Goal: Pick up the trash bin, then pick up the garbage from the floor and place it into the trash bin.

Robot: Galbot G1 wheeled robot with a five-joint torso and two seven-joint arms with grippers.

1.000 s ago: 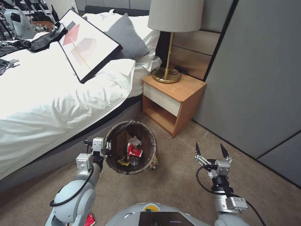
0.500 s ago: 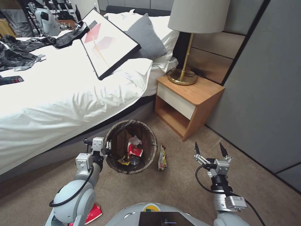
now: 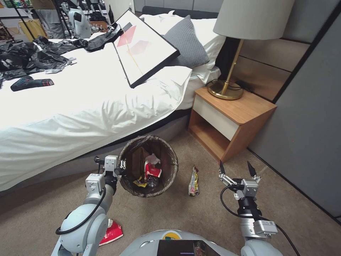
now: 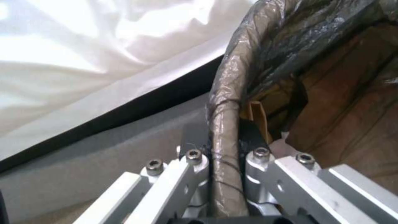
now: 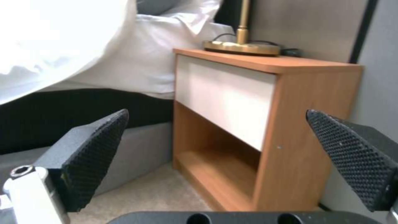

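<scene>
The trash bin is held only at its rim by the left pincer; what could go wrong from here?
1. The left pincer pinches only the bag-covered rim of the trash bin; it may slip or tip, spilling litter.
2. The yellow wrapper lies flat on carpet; the open right pincer may miss it.

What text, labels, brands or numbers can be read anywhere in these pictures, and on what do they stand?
No text can be read in these pictures.
Snack wrapper on the carpet: print too small to read.
Red-and-white packet inside the trash bin: lettering too blurred.
Sticker on the right gripper wrist: a code mark, not legible.
Dark tool on the bed: markings unreadable.
</scene>
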